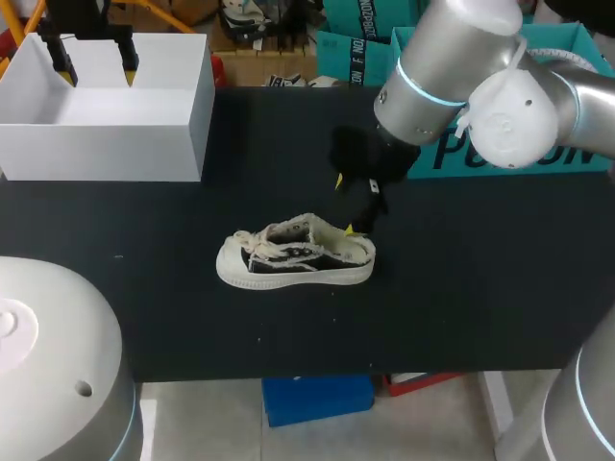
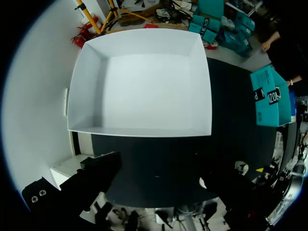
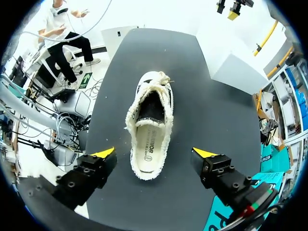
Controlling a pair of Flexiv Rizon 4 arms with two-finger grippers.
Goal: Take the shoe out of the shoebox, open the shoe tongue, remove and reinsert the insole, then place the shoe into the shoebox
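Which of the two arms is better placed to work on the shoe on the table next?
Right, probably. The right gripper hangs open just above the heel of the cream-and-black canvas shoe. The left gripper is over the white cardboard shoebox, apart from the shoe.

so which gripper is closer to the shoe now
Right. The right gripper hovers open just over the heel of the shoe; the left gripper is far off, above the white shoebox.

Shoe (image 1: 296,257) at middle of table (image 1: 480,307) — shoebox (image 1: 106,149) behind, to left.
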